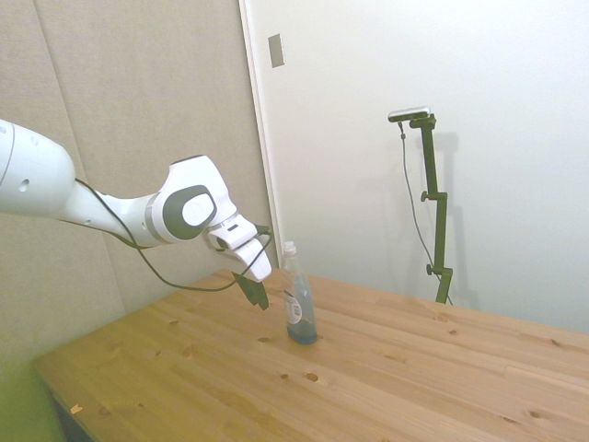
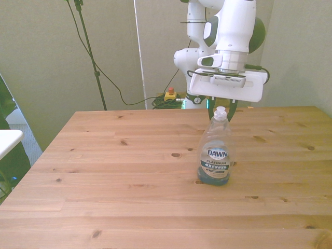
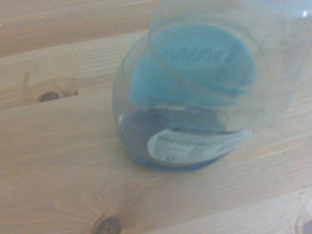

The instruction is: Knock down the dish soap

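Dish soap (image 2: 214,153) stands upright mid-table (image 2: 129,171), gripper (image 1: 255,288) just behind it at its 12 o'clock in the front view, finger state can't be told; risk: a low or glancing push slides or spins the near-empty bottle instead of toppling it

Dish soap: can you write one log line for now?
dish soap: upright on table | gripper: just behind bottle, no contact seen | knock-down: not done

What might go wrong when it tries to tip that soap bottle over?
The dish soap stands upright with the gripper low behind it, near its middle. A push that low may slide it along the smooth table rather than topple it. Once down, the rounded bottle could roll away.
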